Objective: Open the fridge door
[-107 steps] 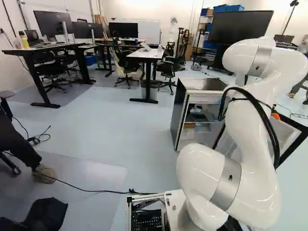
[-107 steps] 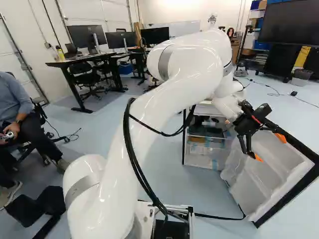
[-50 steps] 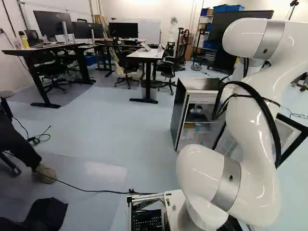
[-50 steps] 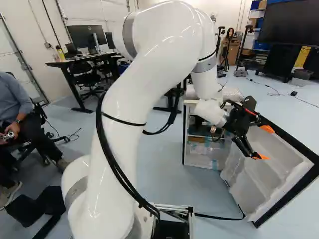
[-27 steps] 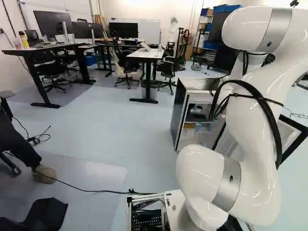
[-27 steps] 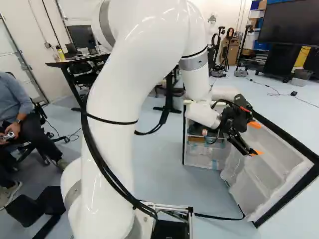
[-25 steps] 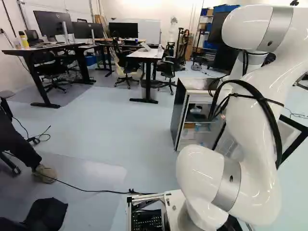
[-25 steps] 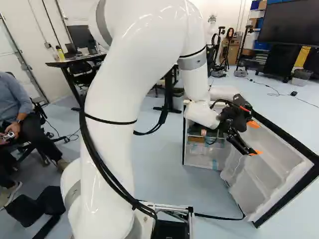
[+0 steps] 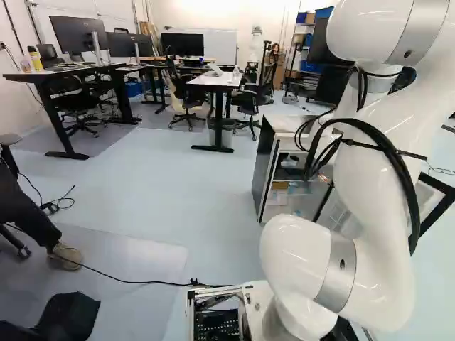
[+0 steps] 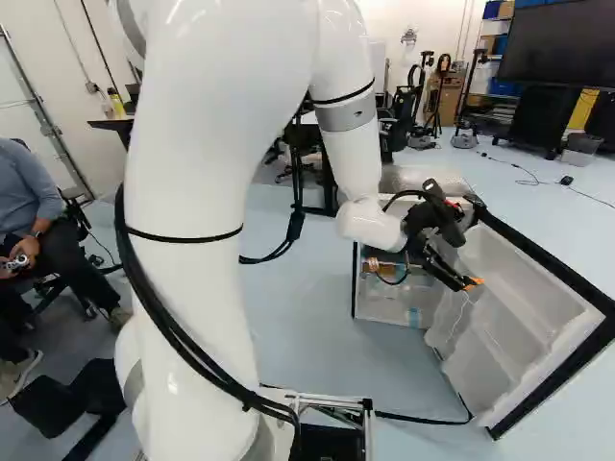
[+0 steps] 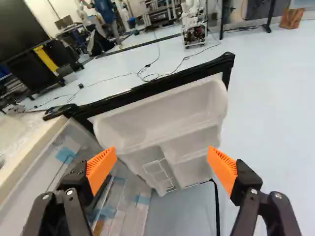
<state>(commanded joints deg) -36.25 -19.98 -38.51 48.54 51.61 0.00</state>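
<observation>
In the right base view my gripper (image 10: 465,279) hangs in front of the fridge's opening, near the inner side of the fridge door (image 10: 528,293). That door stands swung wide, its white moulded shelves facing the arm. Seen from the wrist, the gripper (image 11: 161,164) is open, orange pads far apart with nothing between them; the shelved door (image 11: 157,118) lies ahead, and no contact shows. The fridge body (image 9: 264,167) is a small cabinet, partly hidden by the arm in the left base view. Inside are clear bins (image 10: 389,307) with blue tape.
Beside one finger in the wrist view are the fridge's pale top edge (image 11: 37,152) and bins. Past the door, cables (image 11: 147,73) lie on the floor and another robot (image 11: 194,24) stands. Desks (image 9: 82,69) and chairs are farther back. A seated person (image 10: 43,230) is off to the left.
The arm has swung, carrying the gripper back from the door's far side toward the fridge's opening and somewhat higher in the right base view. Door, fridge and base have stayed put.
</observation>
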